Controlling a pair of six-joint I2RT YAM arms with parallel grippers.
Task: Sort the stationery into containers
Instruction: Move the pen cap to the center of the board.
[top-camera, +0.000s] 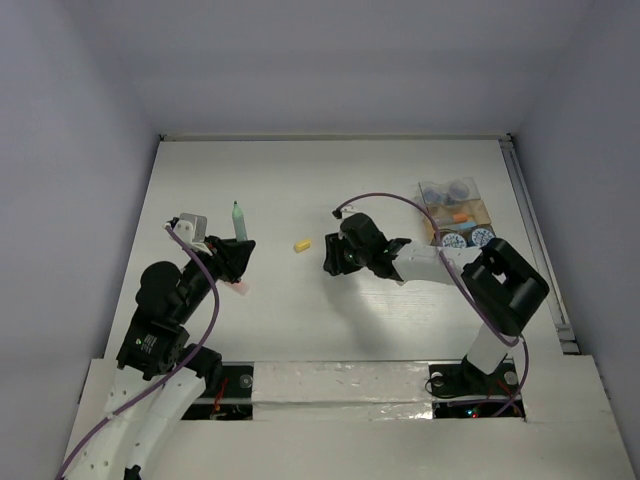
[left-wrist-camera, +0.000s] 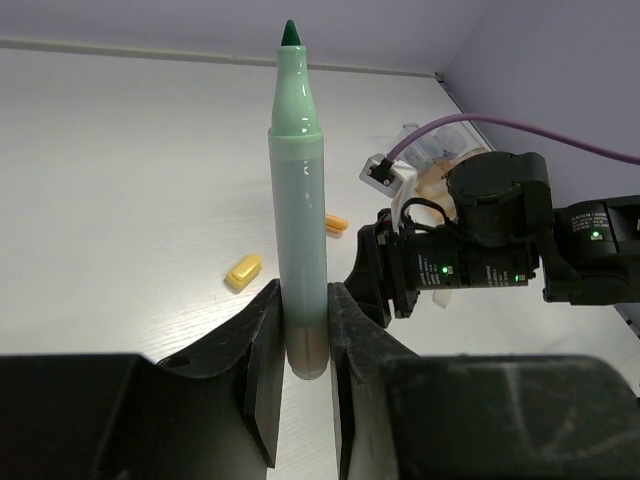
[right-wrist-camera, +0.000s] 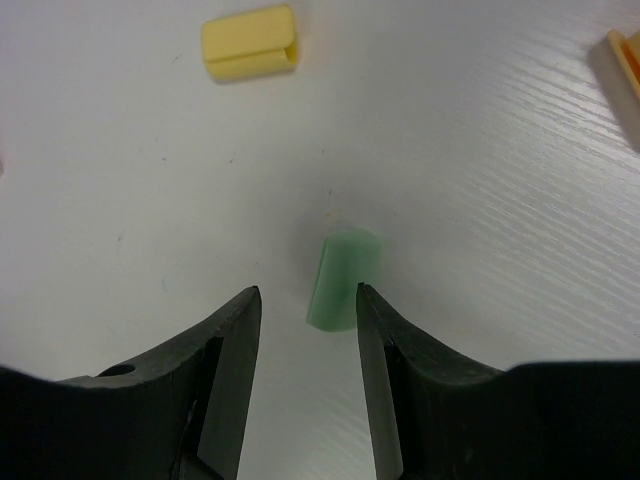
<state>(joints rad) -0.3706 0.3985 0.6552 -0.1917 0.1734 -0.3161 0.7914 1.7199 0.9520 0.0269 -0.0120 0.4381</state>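
Note:
A pale green pen (left-wrist-camera: 298, 200) with a dark green tip stands between the fingers of my left gripper (left-wrist-camera: 305, 330), which is shut on its lower end. From above, the pen (top-camera: 239, 220) points away from the left gripper (top-camera: 232, 255). My right gripper (right-wrist-camera: 308, 300) is open and low over the table. A small green piece (right-wrist-camera: 345, 280) lies just ahead of its tips, close to the right finger, with a gap on the left side. A yellow piece (right-wrist-camera: 250, 42) lies further ahead. The containers (top-camera: 455, 215) stand at the right, with tape rolls (top-camera: 452, 240) in the near ones.
A small pink piece (top-camera: 240, 288) lies beside the left arm. An orange piece (left-wrist-camera: 336, 223) rests near the yellow piece (left-wrist-camera: 243, 271). The right arm (left-wrist-camera: 480, 250) with its purple cable is close across from the left gripper. A raised rail (top-camera: 535, 240) borders the table's right side.

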